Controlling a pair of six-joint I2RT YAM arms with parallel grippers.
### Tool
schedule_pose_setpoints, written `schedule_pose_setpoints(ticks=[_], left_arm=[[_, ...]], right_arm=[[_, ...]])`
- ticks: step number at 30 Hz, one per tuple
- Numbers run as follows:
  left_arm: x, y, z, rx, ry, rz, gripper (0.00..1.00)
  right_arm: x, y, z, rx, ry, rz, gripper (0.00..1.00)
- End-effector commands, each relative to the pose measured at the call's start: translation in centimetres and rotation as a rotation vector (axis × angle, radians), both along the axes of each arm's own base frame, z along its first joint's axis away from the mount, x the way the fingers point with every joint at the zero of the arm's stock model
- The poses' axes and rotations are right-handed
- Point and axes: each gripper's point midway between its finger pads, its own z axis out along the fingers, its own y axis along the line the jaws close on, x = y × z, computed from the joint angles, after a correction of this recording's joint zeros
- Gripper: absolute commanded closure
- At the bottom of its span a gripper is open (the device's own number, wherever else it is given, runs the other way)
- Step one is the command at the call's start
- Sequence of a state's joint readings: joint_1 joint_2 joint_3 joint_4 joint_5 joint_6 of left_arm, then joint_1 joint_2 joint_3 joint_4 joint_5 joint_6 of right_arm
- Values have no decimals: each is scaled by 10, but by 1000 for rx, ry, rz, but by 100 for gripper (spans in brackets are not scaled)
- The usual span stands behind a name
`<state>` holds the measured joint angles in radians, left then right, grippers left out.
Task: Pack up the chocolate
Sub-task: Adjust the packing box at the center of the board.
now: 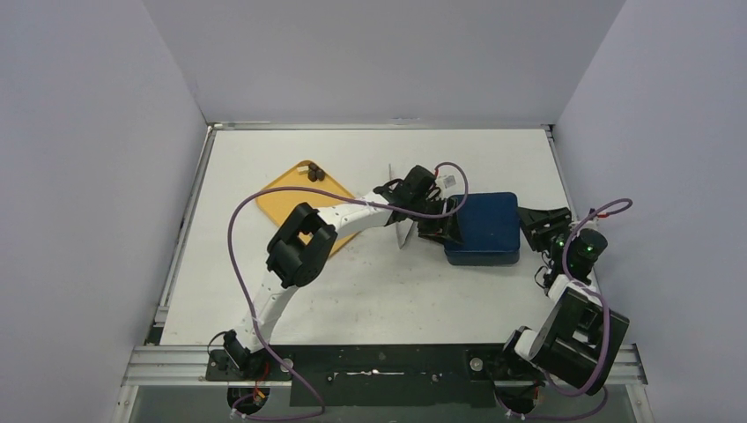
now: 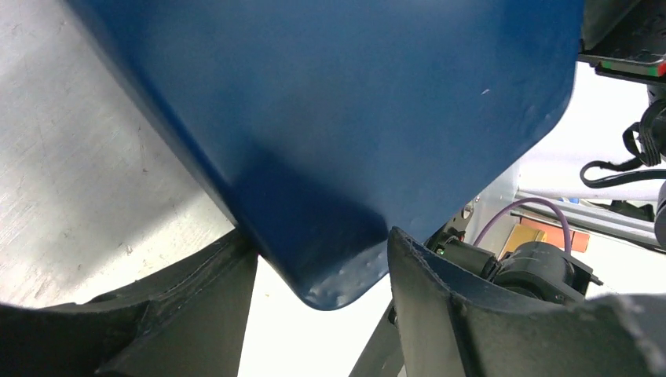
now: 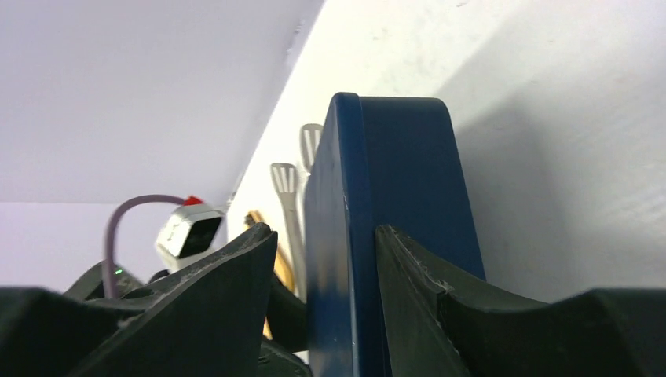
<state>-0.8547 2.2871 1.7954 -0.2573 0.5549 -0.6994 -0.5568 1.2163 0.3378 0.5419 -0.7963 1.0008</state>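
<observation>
A few dark and pale chocolate pieces [image 1: 314, 171] lie at the far corner of an orange tray [image 1: 280, 204] on the left. A closed dark blue box [image 1: 483, 227] sits right of centre. My left gripper [image 1: 438, 229] is at the box's left edge. In the left wrist view a rounded corner of the box [image 2: 353, 118] sits between both fingers of the left gripper [image 2: 314, 239] and touches them. My right gripper [image 1: 531, 226] is at the box's right edge. There the right gripper [image 3: 326, 234] straddles the box's rim [image 3: 400, 173], one finger against it, the other with a gap.
Long metal tongs [image 1: 403, 231] lie just left of the box under my left wrist; their two blades [image 3: 286, 188] show beyond the box in the right wrist view. The scuffed white table top fills the left of the left wrist view. Grey walls enclose the white table [image 1: 379, 291].
</observation>
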Motion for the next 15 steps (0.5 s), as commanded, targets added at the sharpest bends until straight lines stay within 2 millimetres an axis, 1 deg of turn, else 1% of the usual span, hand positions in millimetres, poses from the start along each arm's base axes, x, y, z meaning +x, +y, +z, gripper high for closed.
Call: schedule_pose_setpoints(ticks=[1, 2, 3, 6, 7, 8, 10, 11, 13, 14, 15], left_arm=[[0, -41, 67, -250, -124, -90, 41], [3, -40, 64, -244, -126, -87, 39], [6, -40, 64, -245, -126, -82, 38], [12, -43, 69, -265, -142, -78, 35], [13, -45, 71, -271, -146, -78, 34], [13, -48, 73, -279, -146, -82, 35], [12, -51, 77, -299, -134, -88, 42], [13, -53, 82, -321, -140, -89, 45], [11, -55, 94, -358, -141, -93, 48], [10, -56, 99, -372, -142, -94, 50], [9, -56, 105, -387, -140, -96, 52]], right_arm=[[-15, 47, 26, 128, -102, 233, 50], [-15, 46, 25, 119, -98, 234, 50], [-15, 45, 20, 98, -77, 233, 50], [-16, 43, -8, 5, 46, 240, 50], [-18, 45, -12, 4, 58, 251, 51], [-19, 48, -12, 19, 48, 266, 53], [-21, 55, -11, 58, 21, 297, 57], [-21, 57, -10, 71, 14, 313, 57], [-22, 59, -13, 76, 27, 334, 56], [-22, 56, -19, 59, 59, 330, 55], [-26, 52, -33, 40, 144, 305, 54]])
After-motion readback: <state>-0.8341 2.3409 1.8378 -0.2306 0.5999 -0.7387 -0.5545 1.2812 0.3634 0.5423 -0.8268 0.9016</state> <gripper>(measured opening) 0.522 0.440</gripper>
